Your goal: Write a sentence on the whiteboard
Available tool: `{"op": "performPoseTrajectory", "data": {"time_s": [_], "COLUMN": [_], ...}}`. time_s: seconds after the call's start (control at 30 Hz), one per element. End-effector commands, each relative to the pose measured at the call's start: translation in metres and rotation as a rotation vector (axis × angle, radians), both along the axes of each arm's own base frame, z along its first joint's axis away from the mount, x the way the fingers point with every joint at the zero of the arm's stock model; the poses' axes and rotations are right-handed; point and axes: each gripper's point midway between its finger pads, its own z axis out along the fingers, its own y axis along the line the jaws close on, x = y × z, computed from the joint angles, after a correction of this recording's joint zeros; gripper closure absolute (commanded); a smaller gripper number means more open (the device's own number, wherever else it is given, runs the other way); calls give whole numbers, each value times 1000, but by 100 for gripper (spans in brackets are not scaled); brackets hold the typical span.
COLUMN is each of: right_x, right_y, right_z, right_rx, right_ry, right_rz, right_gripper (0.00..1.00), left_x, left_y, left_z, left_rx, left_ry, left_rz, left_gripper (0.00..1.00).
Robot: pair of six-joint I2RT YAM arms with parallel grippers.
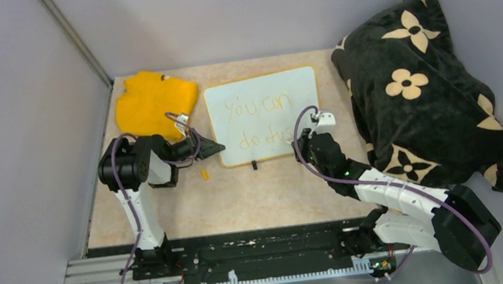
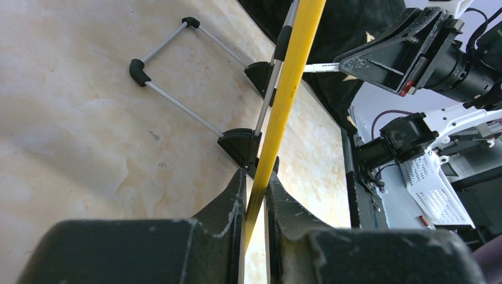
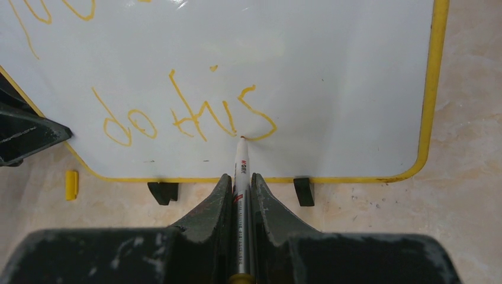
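The whiteboard (image 3: 343, 89) stands propped on the bench (image 1: 241, 200), straight ahead of the right claw (image 3: 240, 180). Its lower edge rests on two small black feet (image 3: 163, 192) just in front of the fingertips.

The sentence (image 1: 260, 121) is in thin yellow-orange handwriting on two lines: "you can" above, "do this" below. From the right wrist view, "do this" sits just beyond the claw, and the tail of the "s" curls down to a point directly ahead of it.

The right claw is clenched on a slim white marker (image 3: 241, 163), which runs forward between the fingers. Its tip touches the board at the end of that "s". The barrel has small red print and a line of grey lettering, both too small to read.

A small yellow marker cap (image 3: 71, 184) lies on the bench to the left of the right claw, just outside the board's lower corner.

The left claw (image 2: 256, 177) is clamped on the board's yellow rim on its left side, a finger on each face. Beyond it, behind the board, a thin wire stand (image 2: 177, 103) with black corner pieces holds the board up.

A yellow cloth (image 1: 154, 99) lies past the left claw, beside the board's left edge. A black blanket with cream flowers (image 1: 414, 88) is heaped to the right of the right claw.
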Motion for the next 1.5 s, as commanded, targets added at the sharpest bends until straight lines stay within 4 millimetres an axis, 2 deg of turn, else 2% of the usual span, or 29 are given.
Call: {"op": "performPoseTrajectory", "data": {"time_s": [0.0, 0.67, 0.77, 0.87, 1.0, 1.33, 1.47], "right_x": [6, 0, 1, -1, -8, -36, -42], "right_y": [8, 15, 14, 10, 0, -47, -65], "right_z": [16, 12, 16, 29, 45, 76, 68], "right_rx": [52, 87, 89, 100, 105, 88, 47], "right_ry": [-44, -30, -35, -58, -84, -157, -152], "right_rz": [4, 38, 33, 23, 11, -72, -126], "right_gripper": [100, 100, 100, 100, 100, 100, 100], "left_x": [5, 5, 4, 5, 4, 5, 5], "left_y": [0, 0, 0, 0, 0, 0, 0], "left_z": [0, 0, 0, 0, 0, 0, 0], "left_rx": [-9, -9, -8, -9, -9, -8, -9], "left_ry": [-46, -46, -45, -45, -45, -46, -44], "left_rz": [21, 22, 20, 22, 20, 21, 20], "left_gripper": [100, 100, 100, 100, 100, 100, 100]}}
